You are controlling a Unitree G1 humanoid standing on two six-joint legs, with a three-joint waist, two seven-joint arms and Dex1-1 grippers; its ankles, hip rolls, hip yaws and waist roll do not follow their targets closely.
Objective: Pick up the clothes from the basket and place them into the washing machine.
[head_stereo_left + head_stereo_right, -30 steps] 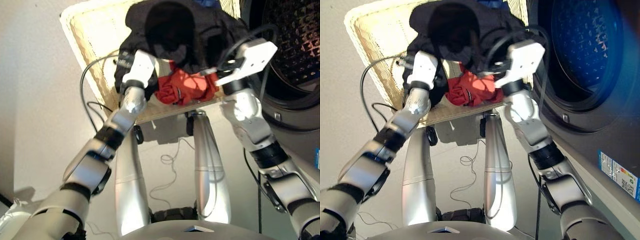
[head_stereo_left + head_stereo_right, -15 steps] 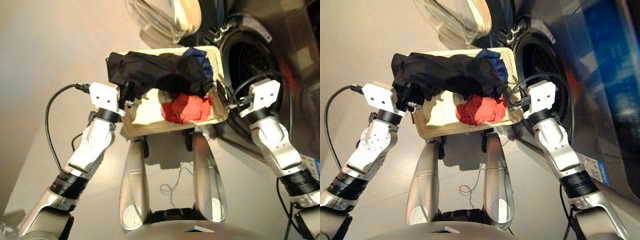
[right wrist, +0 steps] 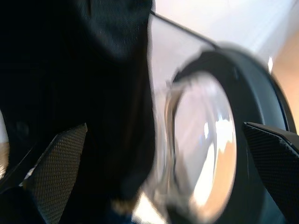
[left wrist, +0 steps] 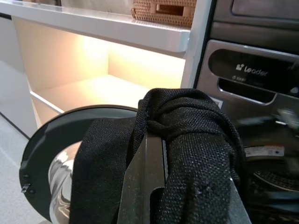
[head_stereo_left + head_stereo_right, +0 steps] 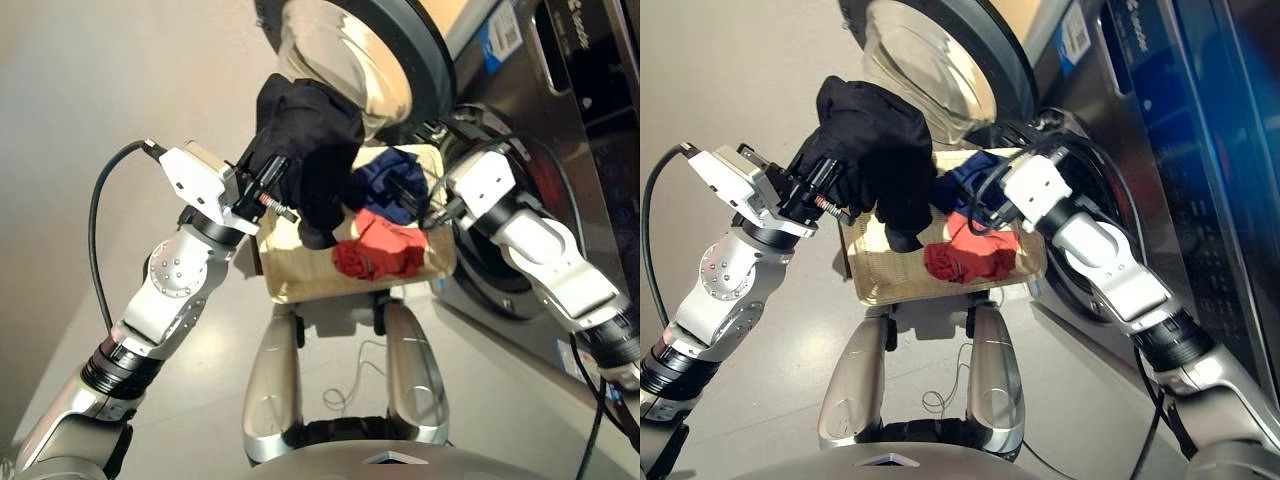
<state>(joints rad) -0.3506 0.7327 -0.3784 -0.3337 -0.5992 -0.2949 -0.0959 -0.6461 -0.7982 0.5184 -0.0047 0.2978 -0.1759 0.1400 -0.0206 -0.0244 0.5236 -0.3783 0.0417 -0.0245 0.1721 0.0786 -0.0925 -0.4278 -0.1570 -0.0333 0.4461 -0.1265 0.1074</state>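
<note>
Pale floor lies under your arms. Your left gripper [image 5: 268, 186] is clamped on the black garment [image 5: 305, 140], held above the cream wicker basket [image 5: 300, 283]. Your right gripper [image 5: 428, 210] is spread empty over the navy garment [image 5: 385, 183], beside the coral one [image 5: 376, 255]. Behind them the washing machine [image 5: 540, 150] has its glass door [image 5: 360, 50] swung open.

The black garment [image 5: 308, 150] hangs bunched just above centre frame, lifted clear over the cream wicker basket [image 5: 300, 280]. In the basket at centre, the navy blue garment [image 5: 385, 188] lies crumpled at its far right end, and the coral red garment [image 5: 378, 250] sits bunched just below it. The dark grey washing machine [image 5: 560, 130] fills the right side, with its round glass door [image 5: 365, 55] swung open at top centre.
</note>
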